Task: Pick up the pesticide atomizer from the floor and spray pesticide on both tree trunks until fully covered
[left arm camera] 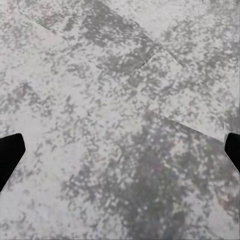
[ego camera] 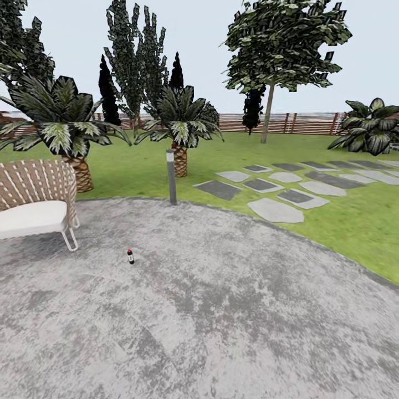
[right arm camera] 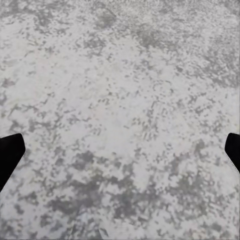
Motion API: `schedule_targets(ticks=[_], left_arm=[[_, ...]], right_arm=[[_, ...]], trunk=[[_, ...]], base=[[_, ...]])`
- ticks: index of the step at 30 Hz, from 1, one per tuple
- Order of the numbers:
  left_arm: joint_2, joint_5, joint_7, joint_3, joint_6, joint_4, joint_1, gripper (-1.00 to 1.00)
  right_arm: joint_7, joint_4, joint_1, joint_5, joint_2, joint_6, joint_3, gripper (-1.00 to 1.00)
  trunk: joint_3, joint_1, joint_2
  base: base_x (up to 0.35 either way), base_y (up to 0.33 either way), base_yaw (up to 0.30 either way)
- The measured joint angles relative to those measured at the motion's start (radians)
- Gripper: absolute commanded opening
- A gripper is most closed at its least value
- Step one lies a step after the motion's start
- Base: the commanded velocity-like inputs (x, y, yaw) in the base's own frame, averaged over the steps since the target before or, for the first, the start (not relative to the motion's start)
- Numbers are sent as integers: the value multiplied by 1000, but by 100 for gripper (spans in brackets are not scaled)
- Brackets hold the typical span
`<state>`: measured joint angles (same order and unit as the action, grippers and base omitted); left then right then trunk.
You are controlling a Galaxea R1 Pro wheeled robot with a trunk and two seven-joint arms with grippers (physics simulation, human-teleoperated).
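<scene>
The pesticide atomizer (ego camera: 131,256) is a small dark bottle with a red top. It stands upright on speckled grey paving in the head view, a little right of the chair. One tall tree (ego camera: 285,41) with a straight grey-tan trunk (ego camera: 268,113) grows on the lawn near the fence, far back right. Another tall leafy tree (ego camera: 136,61) rises behind the palms at back left, its trunk mostly hidden. My left gripper (left arm camera: 120,155) and right gripper (right arm camera: 120,155) are both open, black fingertips far apart over bare paving, holding nothing.
A wicker chair (ego camera: 36,202) with a white cushion stands at left. A short grey lamp post (ego camera: 171,176) marks the paving's far edge. Two low palms (ego camera: 178,124) flank it. Stepping stones (ego camera: 275,210) cross the lawn at right toward the wooden fence (ego camera: 310,123).
</scene>
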<state>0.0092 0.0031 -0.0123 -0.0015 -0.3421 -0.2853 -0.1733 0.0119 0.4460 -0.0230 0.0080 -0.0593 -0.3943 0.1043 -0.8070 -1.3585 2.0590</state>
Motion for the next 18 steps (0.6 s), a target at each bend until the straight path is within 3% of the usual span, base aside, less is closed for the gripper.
schedule_targets(ticks=[18], left_arm=[[0, 0, 0, 0, 0, 0, 0, 100]], right_arm=[[-1, -4, 0, 1, -1, 0, 1, 100]], trunk=[[0, 0, 0]], base=[[339, 0, 26]])
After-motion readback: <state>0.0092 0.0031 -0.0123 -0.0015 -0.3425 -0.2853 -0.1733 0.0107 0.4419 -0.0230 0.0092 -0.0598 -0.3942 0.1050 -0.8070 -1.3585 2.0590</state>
